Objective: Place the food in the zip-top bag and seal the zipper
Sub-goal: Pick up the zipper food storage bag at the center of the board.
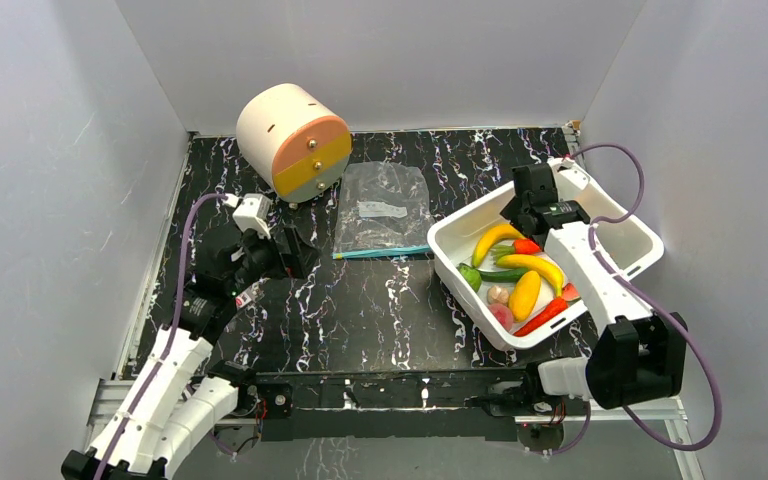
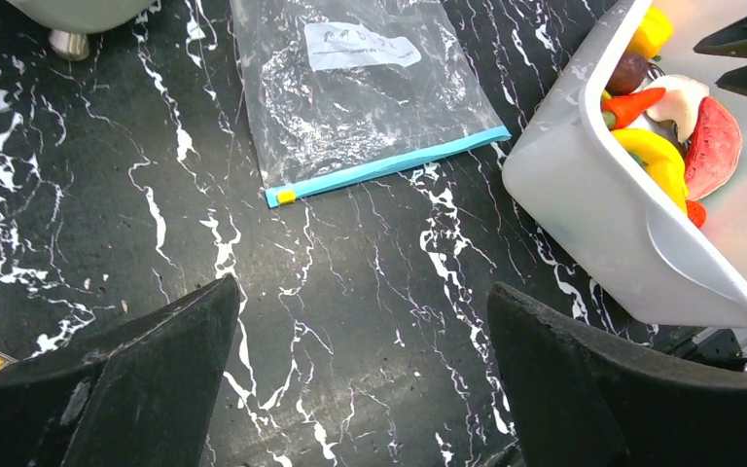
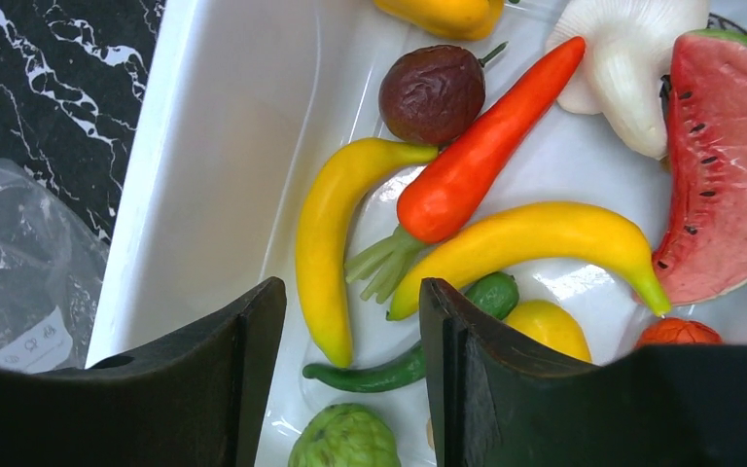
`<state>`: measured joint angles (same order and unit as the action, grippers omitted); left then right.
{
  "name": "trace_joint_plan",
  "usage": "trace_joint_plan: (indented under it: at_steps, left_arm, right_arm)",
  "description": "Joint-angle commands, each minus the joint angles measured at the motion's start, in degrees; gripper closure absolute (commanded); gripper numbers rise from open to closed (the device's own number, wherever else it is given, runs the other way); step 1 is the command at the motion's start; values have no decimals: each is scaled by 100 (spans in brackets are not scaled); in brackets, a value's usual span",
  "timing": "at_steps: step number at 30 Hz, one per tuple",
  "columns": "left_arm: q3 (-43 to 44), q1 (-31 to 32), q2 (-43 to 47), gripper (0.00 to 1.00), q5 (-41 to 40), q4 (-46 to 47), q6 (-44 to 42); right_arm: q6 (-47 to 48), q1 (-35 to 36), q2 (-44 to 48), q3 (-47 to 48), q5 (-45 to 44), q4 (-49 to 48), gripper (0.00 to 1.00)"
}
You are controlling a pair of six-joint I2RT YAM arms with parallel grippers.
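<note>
1. Food all sits in the tub, centre right; none bagged.
2. Bag lies empty, upper centre; zipper untouched.
3. Left fingers wide, right fingers narrower; both empty.

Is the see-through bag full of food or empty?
Empty. The zip-top bag lies flat on the table, only its white label showing through it. The food sits in the white tub.

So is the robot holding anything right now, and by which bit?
Nothing. The left gripper is open above the black marbled table; the right gripper is open over the white plastic tub of toy food.
</note>
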<state>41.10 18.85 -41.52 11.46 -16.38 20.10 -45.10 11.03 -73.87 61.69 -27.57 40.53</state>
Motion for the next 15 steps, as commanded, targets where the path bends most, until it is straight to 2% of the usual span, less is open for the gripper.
trace_joint_plan:
  at_steps: [1,4,10,12,15]
  left_arm:
    - [-164,-42,248,2,162,290,-405]
    - [-140,-39,28,9,606,630,-643]
    - [713,5,-1580,32,1333,801,-1425]
    - [945,85,-2063,35,1345,795,-1765]
    - [1164,214,-2541,34,1453,974,-2286]
  right_arm:
    - [-323,-325,-137,-73,484,-620,49]
    - [-331,-334,-91,-102,610,-736,49]
    - [89,-338,215,-118,1063,-1045,47]
    - [233,-336,291,-40,1219,-1021,44]
    - [457,-332,470,53,1448,-1002,33]
